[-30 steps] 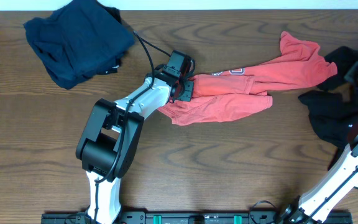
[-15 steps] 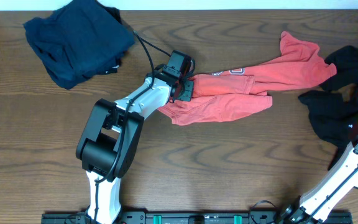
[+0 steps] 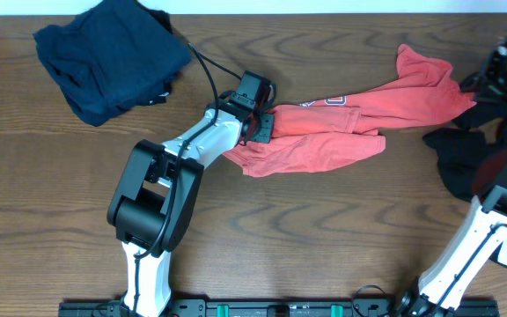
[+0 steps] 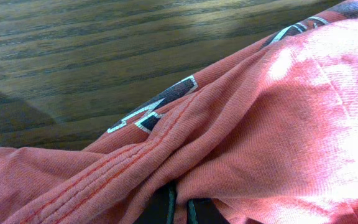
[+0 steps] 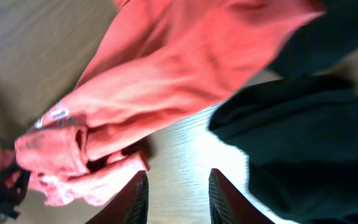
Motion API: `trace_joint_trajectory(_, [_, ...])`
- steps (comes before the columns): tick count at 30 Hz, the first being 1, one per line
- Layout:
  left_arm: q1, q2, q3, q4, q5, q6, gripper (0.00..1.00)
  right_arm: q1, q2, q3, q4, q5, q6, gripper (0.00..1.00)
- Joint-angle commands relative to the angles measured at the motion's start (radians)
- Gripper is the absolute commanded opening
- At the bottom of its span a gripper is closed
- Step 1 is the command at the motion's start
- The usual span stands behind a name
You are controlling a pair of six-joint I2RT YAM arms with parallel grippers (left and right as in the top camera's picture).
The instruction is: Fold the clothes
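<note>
The clothes lie on the wooden table (image 3: pixel 324 229). A red-orange shirt (image 3: pixel 359 119) with block lettering is stretched out across the middle. My left gripper (image 3: pixel 260 123) is shut on its left end, and in the left wrist view the red-orange shirt (image 4: pixel 247 118) fills the bottom and right of the picture, its fabric pinched between the dark jaws of my left gripper (image 4: pixel 180 208). My right gripper (image 3: pixel 493 75) hangs at the far right, raised over the shirt's right end. In the right wrist view my right gripper (image 5: pixel 179 194) stands open over bare wood, with nothing between its fingers.
A navy shirt (image 3: pixel 108 57) lies bunched at the far left corner. A black shirt (image 3: pixel 469 163) is heaped at the right edge, and in the right wrist view this black shirt (image 5: pixel 303 137) lies just right of my fingers, with the red-orange shirt (image 5: pixel 166 74) to their left.
My right arm has swung up and toward the far edge, and its jaws have come apart. The left arm and the red-orange shirt have not moved.
</note>
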Motion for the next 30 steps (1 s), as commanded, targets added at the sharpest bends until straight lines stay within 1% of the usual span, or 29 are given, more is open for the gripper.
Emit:
trace_joint_trajectory(1, [0.041,0.076,-0.031,-0.042,-0.049,-0.009,0.06,0.055,-0.040,0.016,-0.016,0.018,-0.031,0.30])
trace_joint_trajectory(6, [0.047,0.076,-0.031,-0.050,-0.046,-0.009,0.06,0.119,-0.122,0.016,-0.050,0.097,-0.011,0.29])
trace_joint_trajectory(10, [0.047,0.076,-0.031,-0.050,-0.046,-0.009,0.06,0.158,-0.245,0.011,-0.075,0.157,-0.004,0.29])
trace_joint_trajectory(14, [0.047,0.076,-0.031,-0.050,-0.046,-0.009,0.06,0.189,-0.394,-0.035,-0.075,0.226,-0.004,0.33])
trace_joint_trajectory(17, [0.047,0.076,-0.031,-0.050,-0.046,-0.009,0.06,0.198,-0.508,-0.112,-0.075,0.241,-0.004,0.38])
trace_joint_trajectory(20, [0.047,0.076,-0.031,-0.050,-0.046,-0.009,0.06,0.196,-0.607,-0.231,-0.072,0.242,-0.004,0.39])
trace_joint_trajectory(24, [0.047,0.076,-0.031,-0.050,-0.046,-0.009,0.06,0.195,-0.718,-0.451,-0.014,0.250,-0.004,0.40])
trace_joint_trajectory(26, [0.047,0.076,-0.031,-0.051,-0.046,-0.009,0.06,0.195,-0.763,-0.590,0.053,0.249,-0.003,0.41])
trace_joint_trajectory(28, [0.047,0.076,-0.031,-0.054,-0.046,-0.009,0.07,0.191,-0.790,-0.718,0.131,0.249,0.006,0.48])
trace_joint_trajectory(30, [0.047,0.076,-0.031,-0.059,-0.046,-0.008,0.07,0.183,-0.799,-0.830,0.209,0.249,0.009,0.49])
